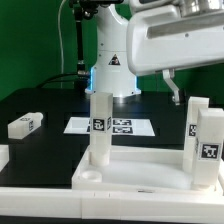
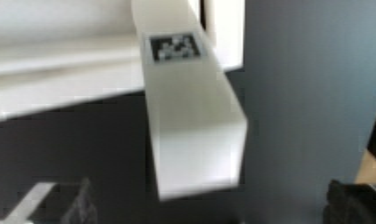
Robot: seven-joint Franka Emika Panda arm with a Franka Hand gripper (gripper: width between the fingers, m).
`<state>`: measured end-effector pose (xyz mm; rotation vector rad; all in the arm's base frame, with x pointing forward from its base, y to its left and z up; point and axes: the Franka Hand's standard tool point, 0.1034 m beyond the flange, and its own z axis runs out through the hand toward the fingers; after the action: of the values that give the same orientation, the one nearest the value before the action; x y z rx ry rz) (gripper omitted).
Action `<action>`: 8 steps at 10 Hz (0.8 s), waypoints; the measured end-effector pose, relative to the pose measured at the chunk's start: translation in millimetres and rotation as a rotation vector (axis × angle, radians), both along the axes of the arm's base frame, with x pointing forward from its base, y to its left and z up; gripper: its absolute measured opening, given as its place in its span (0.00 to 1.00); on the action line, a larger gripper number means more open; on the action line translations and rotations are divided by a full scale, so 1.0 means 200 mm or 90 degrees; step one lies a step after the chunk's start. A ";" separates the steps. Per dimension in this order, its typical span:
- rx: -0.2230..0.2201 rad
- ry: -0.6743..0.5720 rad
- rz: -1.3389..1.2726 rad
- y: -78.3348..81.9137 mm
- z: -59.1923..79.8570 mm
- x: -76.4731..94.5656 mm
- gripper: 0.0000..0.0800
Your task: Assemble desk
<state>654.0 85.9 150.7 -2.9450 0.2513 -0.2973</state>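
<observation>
Only the exterior view shows the desk whole: its tabletop [image 1: 130, 160] lies at the near edge of the black table [image 1: 45, 100], with one upright leg [image 1: 100, 130] at that view's left and a pair of legs [image 1: 197, 135] standing at its right. The wrist view alone looks closely at a tagged leg [image 2: 194, 130] under the gripper [image 2: 206, 208]. The fingers [image 2: 363, 200] stand wide apart on either side of it, clear of it and gripping nothing. A loose leg [image 1: 25, 124] lies to the left, and the marker board [image 1: 125, 127] lies behind the tabletop.
</observation>
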 end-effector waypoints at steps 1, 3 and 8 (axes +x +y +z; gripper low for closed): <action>-0.007 0.058 0.025 -0.01 0.01 -0.02 0.81; -0.014 0.111 0.062 -0.06 0.00 -0.01 0.81; -0.079 0.149 0.077 -0.06 -0.02 0.01 0.81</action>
<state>655.1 72.9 147.0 -3.1014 0.0851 0.0506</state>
